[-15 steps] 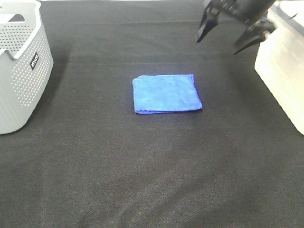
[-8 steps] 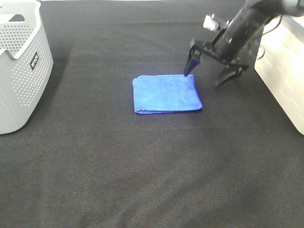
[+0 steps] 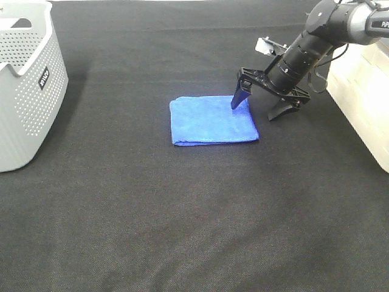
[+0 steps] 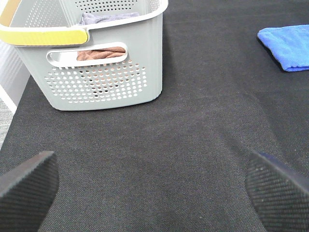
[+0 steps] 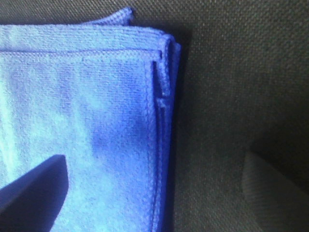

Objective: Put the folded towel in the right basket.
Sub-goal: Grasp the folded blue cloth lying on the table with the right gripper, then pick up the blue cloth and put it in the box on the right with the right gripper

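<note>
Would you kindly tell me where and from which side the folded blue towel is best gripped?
Probably the edge nearest the right gripper, close to the far corner, from above: the towel lies flat, its stacked layers end there, and the open gripper straddles that edge.

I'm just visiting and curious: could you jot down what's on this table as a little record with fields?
Towel: blue, folded, flat on the black cloth
Right end effector: open, straddling the towel's edge
Left end effector: open, empty
Right basket: white, right of the towel
Left basket: grey, perforated, cloth inside
</note>
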